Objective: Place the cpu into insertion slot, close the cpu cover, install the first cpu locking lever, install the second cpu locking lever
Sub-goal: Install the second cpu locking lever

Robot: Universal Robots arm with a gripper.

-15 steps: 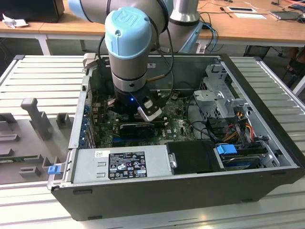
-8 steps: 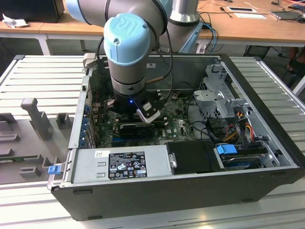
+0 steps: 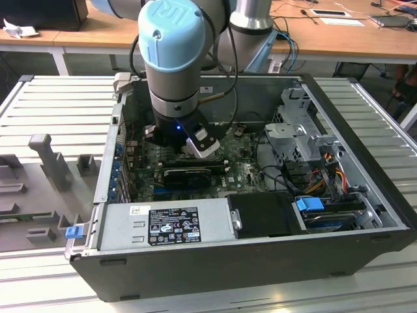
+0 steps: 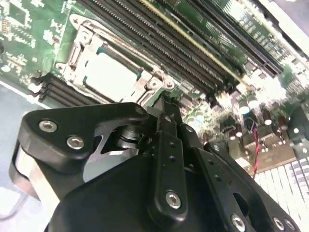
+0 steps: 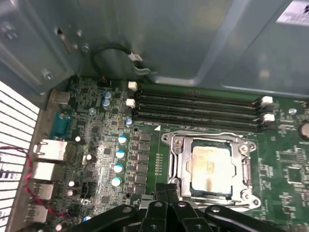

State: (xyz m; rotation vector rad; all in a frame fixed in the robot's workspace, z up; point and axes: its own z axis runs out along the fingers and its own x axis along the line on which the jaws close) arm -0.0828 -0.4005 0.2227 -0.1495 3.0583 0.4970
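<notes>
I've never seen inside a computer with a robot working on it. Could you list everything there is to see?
computer case: one, black, open on a ribbed metal table
circuit board: one, green, in the case
insertion slot: one, silvery rim, on the board
cpu: one, pale silvery, seated in the slot
cpu cover: one, silvery frame, lying around the cpu
memory slots: two banks, black, beside the socket
power supply: one, grey, case front
arm: one, blue-grey, reaching into the case
claw: one, black, at the socket's edge

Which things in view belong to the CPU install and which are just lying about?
Job:
- cpu, seated in the insertion slot
- cpu cover, down around the chip
- gripper, close beside the socket

Bystanders:
- memory slots
- round capacitors
- black ribbed card
- power supply box
- drive cage
</notes>
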